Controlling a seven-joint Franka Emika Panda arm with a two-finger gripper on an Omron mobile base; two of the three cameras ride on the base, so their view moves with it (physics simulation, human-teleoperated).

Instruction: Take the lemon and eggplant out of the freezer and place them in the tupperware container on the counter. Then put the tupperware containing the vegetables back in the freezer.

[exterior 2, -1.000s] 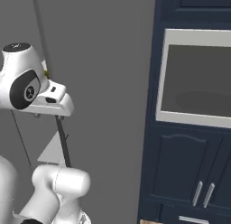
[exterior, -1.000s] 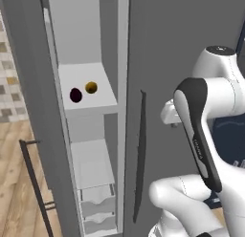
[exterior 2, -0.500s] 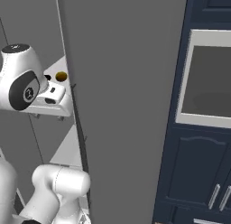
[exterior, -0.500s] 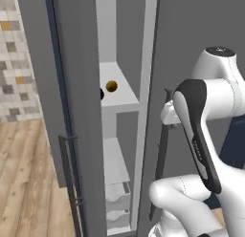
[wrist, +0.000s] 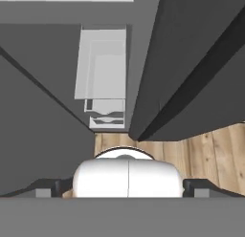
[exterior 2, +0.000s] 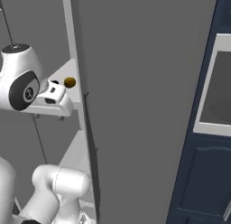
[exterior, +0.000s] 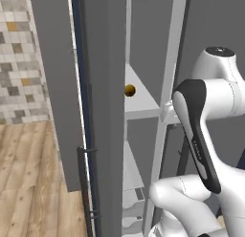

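- Standing open in the middle of the left base view, the tall grey freezer [exterior: 153, 112] shows white inner shelves; its grey door [exterior: 98, 112] runs down the centre-left.
- A small round yellow-orange lemon [exterior: 129, 90] sits on a white shelf, centre of the left base view, and in the upper left of the right base view beside the arm's white hand.
- The claw's two dark fingertips [wrist: 48, 187] sit wide apart at the bottom corners of the hand view, with nothing between them and touching nothing.
- White drawers [wrist: 106, 114] lie in the upper middle of the hand view, wood floor [wrist: 191, 150] at lower right.
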